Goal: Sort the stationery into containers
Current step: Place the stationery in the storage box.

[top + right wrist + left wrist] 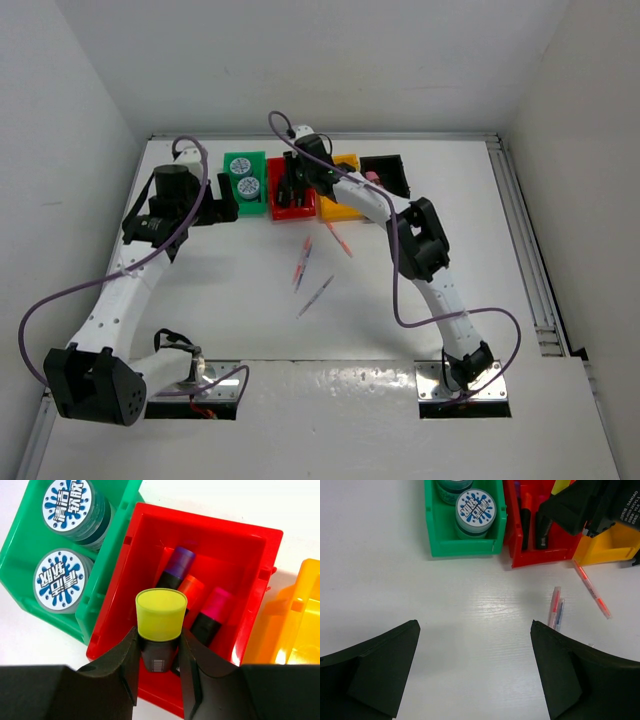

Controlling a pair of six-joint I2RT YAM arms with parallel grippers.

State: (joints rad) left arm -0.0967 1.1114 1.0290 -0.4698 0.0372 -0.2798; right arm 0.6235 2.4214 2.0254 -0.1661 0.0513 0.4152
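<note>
Right claw (pixel 158 655) grips yellow-capped highlighter (pixel 161 615), judged light, rigid, slick, by its barrel; red bin (pixel 200 525) below; left claw (pixel 475 645) open.

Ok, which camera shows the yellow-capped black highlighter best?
Right wrist: the yellow-capped black highlighter sits centre frame in the right gripper over the red plastic bin. Left wrist shows a yellow sliver; top view hides it.
</note>
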